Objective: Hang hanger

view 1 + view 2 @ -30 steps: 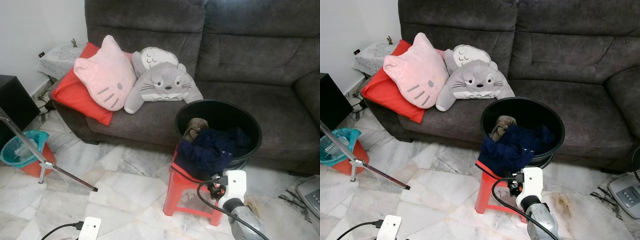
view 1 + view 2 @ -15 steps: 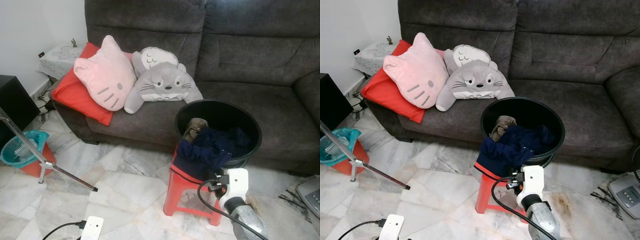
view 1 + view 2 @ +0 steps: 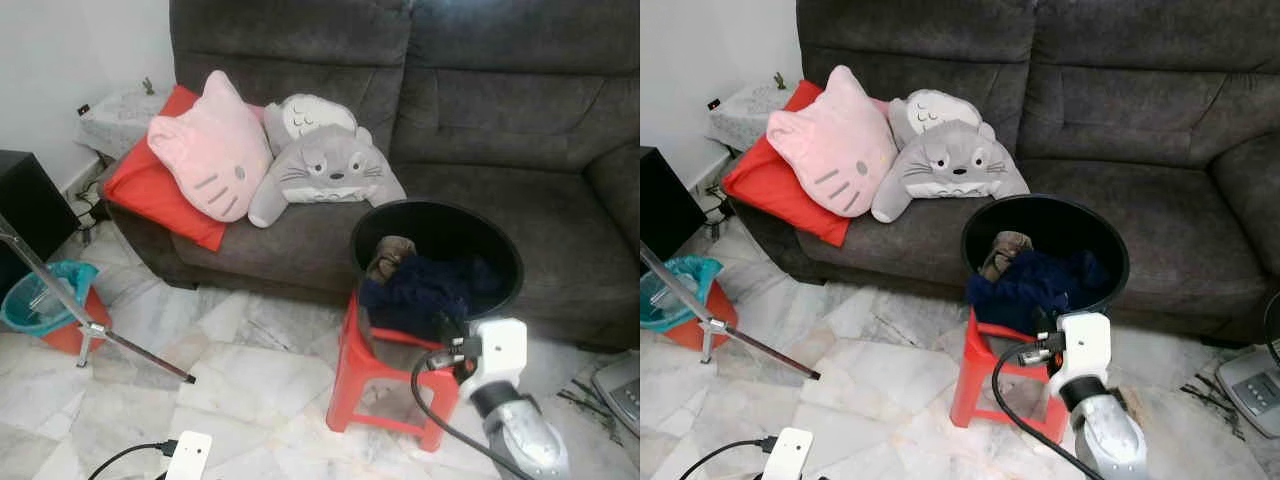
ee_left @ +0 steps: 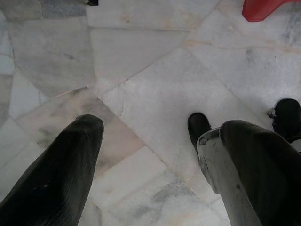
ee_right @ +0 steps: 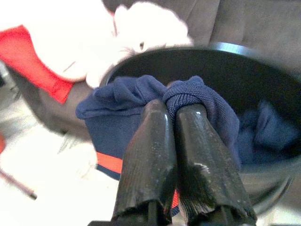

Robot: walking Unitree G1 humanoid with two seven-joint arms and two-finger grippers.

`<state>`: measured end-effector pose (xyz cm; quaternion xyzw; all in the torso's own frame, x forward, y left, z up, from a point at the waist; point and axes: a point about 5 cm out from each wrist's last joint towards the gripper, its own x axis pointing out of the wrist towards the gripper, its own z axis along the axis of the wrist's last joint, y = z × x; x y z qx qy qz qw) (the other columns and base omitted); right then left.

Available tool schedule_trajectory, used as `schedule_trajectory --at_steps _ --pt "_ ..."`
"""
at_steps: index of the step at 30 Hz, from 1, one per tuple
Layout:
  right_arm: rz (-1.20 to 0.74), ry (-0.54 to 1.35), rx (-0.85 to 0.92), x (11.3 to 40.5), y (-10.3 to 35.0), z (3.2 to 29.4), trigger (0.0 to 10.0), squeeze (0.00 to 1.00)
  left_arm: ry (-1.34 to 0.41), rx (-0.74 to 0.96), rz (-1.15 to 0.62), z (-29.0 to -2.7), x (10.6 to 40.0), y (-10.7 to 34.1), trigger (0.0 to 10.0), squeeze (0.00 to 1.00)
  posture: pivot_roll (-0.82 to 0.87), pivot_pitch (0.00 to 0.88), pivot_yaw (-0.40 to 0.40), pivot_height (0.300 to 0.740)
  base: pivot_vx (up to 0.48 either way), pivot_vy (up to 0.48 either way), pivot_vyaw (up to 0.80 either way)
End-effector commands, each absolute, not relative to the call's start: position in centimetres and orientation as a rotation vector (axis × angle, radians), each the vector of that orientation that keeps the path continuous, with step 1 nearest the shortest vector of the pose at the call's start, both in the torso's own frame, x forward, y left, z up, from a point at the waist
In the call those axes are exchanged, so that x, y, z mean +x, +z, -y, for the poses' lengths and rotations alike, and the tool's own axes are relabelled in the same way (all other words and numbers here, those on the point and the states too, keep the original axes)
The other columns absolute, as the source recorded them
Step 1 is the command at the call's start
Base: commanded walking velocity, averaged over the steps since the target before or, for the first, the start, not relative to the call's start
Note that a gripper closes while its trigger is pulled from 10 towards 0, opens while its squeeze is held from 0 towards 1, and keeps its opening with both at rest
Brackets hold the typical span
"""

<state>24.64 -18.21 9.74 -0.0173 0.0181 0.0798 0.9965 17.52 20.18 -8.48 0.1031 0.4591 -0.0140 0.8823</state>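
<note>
1. Between the two black fingers (image 5: 155, 155) of the right hand (image 5: 173, 110) sits a fold of navy blue garment (image 5: 141, 101), the fingers pressed together and clenched on the cloth.
2. Just beyond that hand stands a round black basket (image 3: 1110, 250); the navy garment spills over the rim nearest the hand, and a brownish piece of cloth (image 3: 1002, 248) lies in the basket beside it.
3. Under the basket, below the right hand, is a red plastic stool (image 3: 985, 385) on the marble floor (image 3: 870, 380).
4. Behind the basket, farther from the hand, a dark grey sofa (image 3: 1160, 110) carries a pink cat cushion (image 3: 835, 145), a grey plush cushion (image 3: 950, 165) and a red cushion (image 3: 765, 185).
5. The left hand (image 4: 148, 141) hangs over the floor with its fingers spread apart, grasping nothing.
6. No hanger can be made out.
</note>
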Motion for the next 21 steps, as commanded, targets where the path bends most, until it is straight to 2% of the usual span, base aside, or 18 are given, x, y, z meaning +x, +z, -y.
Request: schedule_trajectory --at_steps 1,6,7,14,21 --pt "0.032 0.117 -0.053 25.4 11.9 18.7 0.0 0.00 -0.030 0.238 -0.981 -20.5 17.0 -8.7 10.0 0.00 -0.04 0.000 0.029 0.740 0.000 0.000 0.00" --pt "0.119 0.124 -0.098 27.1 15.4 19.0 0.0 0.00 -0.026 0.241 -0.985 -20.9 17.0 -8.6 10.0 0.00 -0.04 0.000 0.036 0.740 0.000 0.000 0.00" --pt "0.158 0.165 -0.139 28.0 17.2 18.9 0.0 0.00 -0.024 0.242 -0.987 -21.1 17.0 -8.6 10.0 0.00 -0.04 0.000 0.038 0.740 0.000 0.000 0.00" --pt "0.204 0.230 -0.298 29.7 22.0 19.4 0.0 0.00 -0.023 0.244 -0.988 -21.3 17.2 -8.5 10.0 0.00 -0.05 0.000 0.046 0.740 0.000 0.000 0.00" --pt "0.234 0.358 -0.373 29.7 24.5 19.0 0.0 0.00 -0.024 0.246 -0.989 -21.3 17.3 -8.4 10.0 0.00 -0.05 0.000 0.048 0.740 0.000 0.000 0.00"
